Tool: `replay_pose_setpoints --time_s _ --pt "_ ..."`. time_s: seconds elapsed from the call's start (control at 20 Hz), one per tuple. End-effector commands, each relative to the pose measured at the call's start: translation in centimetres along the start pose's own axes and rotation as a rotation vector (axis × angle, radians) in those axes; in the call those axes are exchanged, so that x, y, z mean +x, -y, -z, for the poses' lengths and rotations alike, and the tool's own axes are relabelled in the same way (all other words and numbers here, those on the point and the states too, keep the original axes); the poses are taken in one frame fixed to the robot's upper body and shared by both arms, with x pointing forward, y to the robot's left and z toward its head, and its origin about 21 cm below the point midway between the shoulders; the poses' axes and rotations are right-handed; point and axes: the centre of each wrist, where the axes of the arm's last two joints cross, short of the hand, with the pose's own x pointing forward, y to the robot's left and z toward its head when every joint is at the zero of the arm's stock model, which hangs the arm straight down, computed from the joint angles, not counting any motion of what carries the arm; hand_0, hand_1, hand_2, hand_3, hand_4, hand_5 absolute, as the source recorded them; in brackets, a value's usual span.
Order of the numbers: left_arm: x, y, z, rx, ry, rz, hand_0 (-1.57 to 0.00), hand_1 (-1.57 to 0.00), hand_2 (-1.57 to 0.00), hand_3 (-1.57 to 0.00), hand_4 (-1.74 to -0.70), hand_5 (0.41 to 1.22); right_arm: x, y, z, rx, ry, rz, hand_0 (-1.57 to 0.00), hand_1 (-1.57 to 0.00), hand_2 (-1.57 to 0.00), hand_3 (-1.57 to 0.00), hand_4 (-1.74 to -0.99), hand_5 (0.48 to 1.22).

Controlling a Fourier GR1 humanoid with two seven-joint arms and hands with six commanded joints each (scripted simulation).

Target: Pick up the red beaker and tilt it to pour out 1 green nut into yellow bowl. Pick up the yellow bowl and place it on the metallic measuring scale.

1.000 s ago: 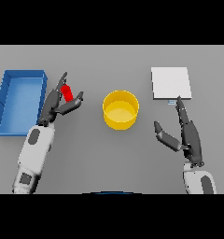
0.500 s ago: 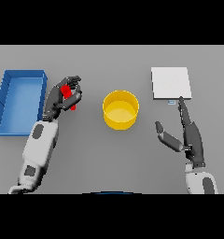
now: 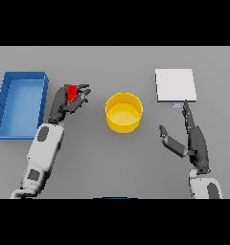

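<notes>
While the left hand (image 3: pixel 65 103) curls its fingers tight around the small red beaker (image 3: pixel 72 92), the round yellow bowl (image 3: pixel 123 112) sits on the grey table (image 3: pixel 115 162) to its right. The right hand (image 3: pixel 192 139) rests open near the flat metallic measuring scale (image 3: pixel 176 85).

You've got a blue tray (image 3: pixel 6 103) over by the left edge of the grey tabletop (image 3: pixel 112 162) — open-topped, rectangular, with low walls and a lighter blue floor. It sits a bit skewed, long side running front to back.
</notes>
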Motion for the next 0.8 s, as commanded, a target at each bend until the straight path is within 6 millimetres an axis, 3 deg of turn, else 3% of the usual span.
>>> replay_pose_setpoints --time_s 0.0,0.15,0.3,0.5,0.75 --pt "0.5 0.2 0.1 0.011 0.012 -0.011 -1.47 -1.48 -1.48 -1.45 -1.62 1.14 0.1 0.1 0.2 -0.007 0.0 0.005 0.0 0.0 0.0 0.0 -1.26 0.643" --pt "1.2 -0.5 0.4 0.058 0.055 -0.054 -1.52 -1.52 -1.52 -1.51 -1.68 1.122 -0.4 0.5 -0.2 -0.003 0.001 -0.016 0.0 0.0 0.0 0.0 -1.258 0.646" --pt "3.3 -1.0 0.4 0.061 0.114 -0.017 -1.55 -1.55 -1.55 -1.54 -1.71 1.114 0.1 0.3 0.2 -0.004 0.025 -0.025 0.0 0.0 0.0 0.0 -1.263 0.652" --pt "6.2 -0.9 0.9 -0.029 0.121 0.187 -1.56 -1.56 -1.56 -1.56 -1.73 1.121 -0.1 0.3 0.0 0.003 0.026 -0.031 0.0 0.0 0.0 0.0 -1.257 0.663" --pt "7.9 0.2 0.9 -0.119 0.099 0.39 -1.56 -1.56 -1.56 -1.56 -1.73 1.112 0.2 0.3 -0.2 0.001 0.012 -0.053 0.0 0.0 0.0 0.0 -1.256 0.678"
